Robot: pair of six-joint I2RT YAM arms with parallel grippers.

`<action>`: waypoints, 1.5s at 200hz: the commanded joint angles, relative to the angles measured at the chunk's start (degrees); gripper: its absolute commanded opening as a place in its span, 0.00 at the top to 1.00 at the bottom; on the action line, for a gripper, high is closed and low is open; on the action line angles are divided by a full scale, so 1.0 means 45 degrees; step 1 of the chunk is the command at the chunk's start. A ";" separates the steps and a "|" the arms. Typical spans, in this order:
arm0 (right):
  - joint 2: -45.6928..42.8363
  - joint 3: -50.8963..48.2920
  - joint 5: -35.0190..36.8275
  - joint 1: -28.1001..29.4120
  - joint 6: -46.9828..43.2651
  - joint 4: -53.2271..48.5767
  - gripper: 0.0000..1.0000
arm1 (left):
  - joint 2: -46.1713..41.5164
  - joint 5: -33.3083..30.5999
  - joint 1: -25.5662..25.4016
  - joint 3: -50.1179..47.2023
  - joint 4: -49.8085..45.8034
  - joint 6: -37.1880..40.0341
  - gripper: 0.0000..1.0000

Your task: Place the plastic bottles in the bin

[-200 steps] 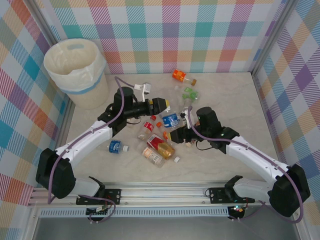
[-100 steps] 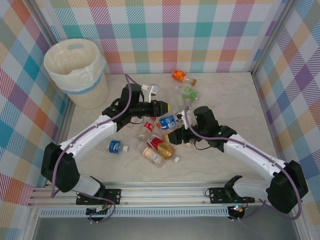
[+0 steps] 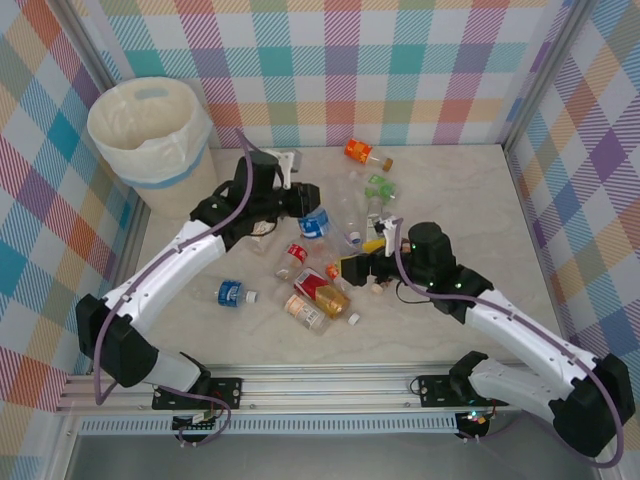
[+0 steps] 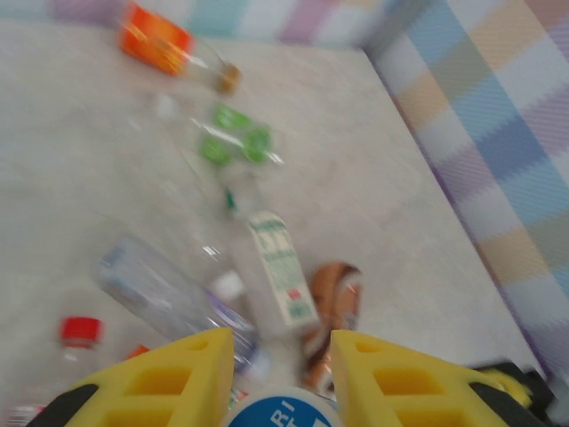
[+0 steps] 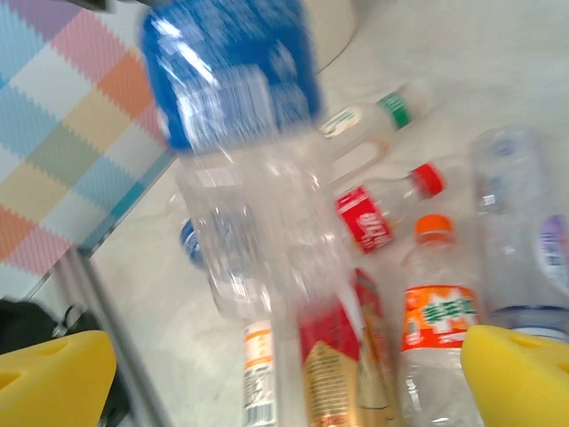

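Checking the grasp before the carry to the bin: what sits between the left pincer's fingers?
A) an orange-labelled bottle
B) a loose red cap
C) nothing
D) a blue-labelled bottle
D: the left pincer is shut on the blue-labelled bottle, its blue and white cap showing between the yellow fingers.

Only "RI" can be read, on the blue-labelled bottle (image 4: 283, 414).

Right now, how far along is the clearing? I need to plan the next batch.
Done: nothing visible in the bin. In hand: the left gripper is shut on a blue-labelled bottle; the right gripper is open. Left: the scattered bottles on the table.
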 commanded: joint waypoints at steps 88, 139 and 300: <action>-0.3909 -0.2970 0.6721 0.0023 0.2443 -0.0292 0.00 | -0.0370 -1.2153 0.5411 0.4734 0.2290 0.0896 1.00; -0.4210 -0.3092 0.6653 0.0012 0.2392 -0.0439 0.00 | 0.2165 -1.1328 0.8209 0.6748 0.1044 -0.0521 1.00; -0.3864 -0.2985 0.6208 0.0027 0.2336 -0.0873 0.00 | 1.1205 -1.0100 0.8753 1.7974 -0.8131 -0.0843 0.09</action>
